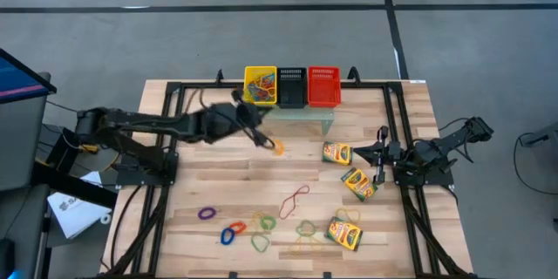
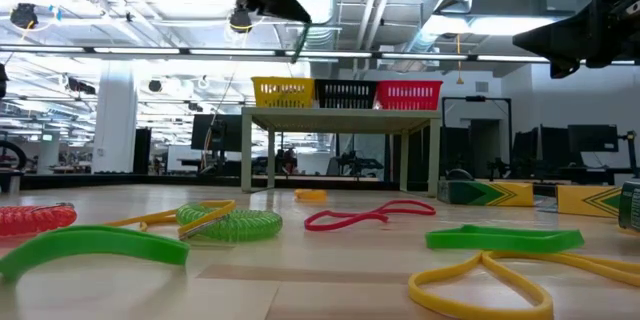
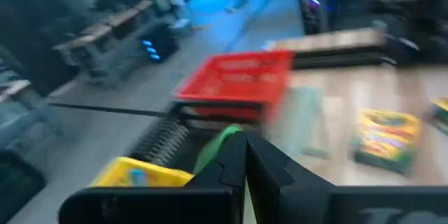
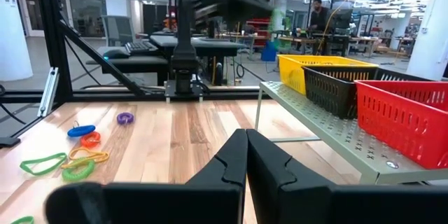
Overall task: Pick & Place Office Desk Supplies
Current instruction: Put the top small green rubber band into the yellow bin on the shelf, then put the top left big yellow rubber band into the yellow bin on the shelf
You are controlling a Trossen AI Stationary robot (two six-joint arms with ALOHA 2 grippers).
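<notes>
Left gripper (image 1: 258, 136) clenched on green band (image 3: 218, 147), carrying toward yellow basket (image 1: 260, 85) at 12 o'clock; next: release over it; right gripper (image 1: 380, 159) clenched, parked

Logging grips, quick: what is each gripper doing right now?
Left gripper: shut on a green rubber band, near the baskets.
Right gripper: shut, nothing in it, waiting beside the crayon boxes.

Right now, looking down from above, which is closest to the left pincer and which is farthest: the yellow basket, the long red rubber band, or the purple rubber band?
From the left pincer, shut on a green rubber band, in the high view:
1. Yellow basket, on the shelf at the table's far edge.
2. Long red rubber band, mid-table, nearer the front.
3. Purple rubber band, toward the front on the left arm's side.
</notes>
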